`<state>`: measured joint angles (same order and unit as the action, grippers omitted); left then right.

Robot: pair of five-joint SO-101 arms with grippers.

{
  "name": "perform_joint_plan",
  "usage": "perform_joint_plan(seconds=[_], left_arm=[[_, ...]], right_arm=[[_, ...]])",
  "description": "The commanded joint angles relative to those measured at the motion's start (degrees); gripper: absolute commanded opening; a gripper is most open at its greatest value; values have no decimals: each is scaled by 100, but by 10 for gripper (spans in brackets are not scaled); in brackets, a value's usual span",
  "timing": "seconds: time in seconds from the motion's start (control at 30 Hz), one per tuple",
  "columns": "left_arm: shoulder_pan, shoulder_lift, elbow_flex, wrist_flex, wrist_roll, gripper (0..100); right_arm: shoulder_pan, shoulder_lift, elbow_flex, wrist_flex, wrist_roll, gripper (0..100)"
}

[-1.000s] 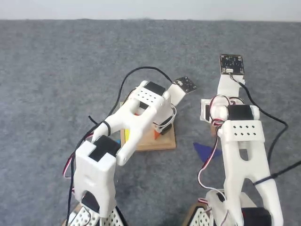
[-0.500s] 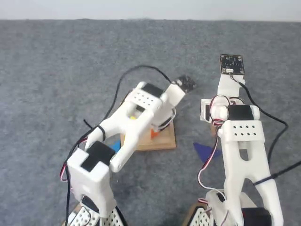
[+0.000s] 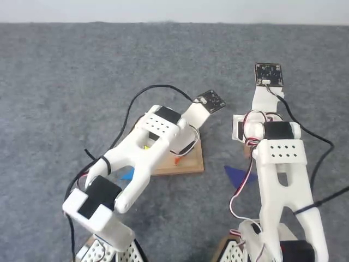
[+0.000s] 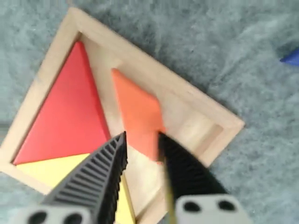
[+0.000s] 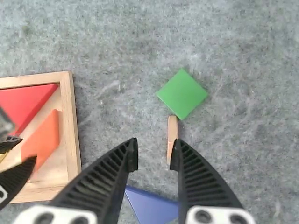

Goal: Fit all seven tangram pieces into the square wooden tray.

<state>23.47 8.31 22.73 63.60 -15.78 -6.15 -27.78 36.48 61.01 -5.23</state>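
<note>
The left gripper (image 4: 141,139) hung low over the tray (image 4: 196,100) with its jaws parted, straddling one end of the orange piece (image 4: 138,112). Whether they pressed on its edges could not be told. That piece lay flat inside the tray, just beside the red triangle (image 4: 65,112), with a sliver of bare wood between the two and more bare floor toward the far rim. The yellow piece (image 4: 56,170) sat next to the red. The likeliest trouble seemed to be a jaw catching the orange edge on the way up, which would tip it onto the red triangle or skew it so the later pieces could not seat. A sideways drag could likewise push the red triangle off its wall. Farther out, the right gripper (image 5: 154,144) hovered over the grey carpet (image 5: 243,42), also spread. A thin wood-coloured piece (image 5: 172,137) stood on edge just beyond one jaw, between the green square (image 5: 182,93) and the blue triangle (image 5: 154,203). A brush there would probably topple it.
</note>
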Motion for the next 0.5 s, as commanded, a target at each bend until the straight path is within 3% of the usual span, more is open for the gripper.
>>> perform_joint_plan(seconds=[0.0, 0.27, 0.47], left_arm=[[-114, -352, 127, -246, -35, 201], [-97, 202, -13, -404, -255, 202], [-88, 1327, -1305, 545, -299, 183]], right_arm=[[57, -277, -35, -110, 70, 122], [57, -277, -35, -110, 70, 122], [57, -277, -35, -101, 70, 122]])
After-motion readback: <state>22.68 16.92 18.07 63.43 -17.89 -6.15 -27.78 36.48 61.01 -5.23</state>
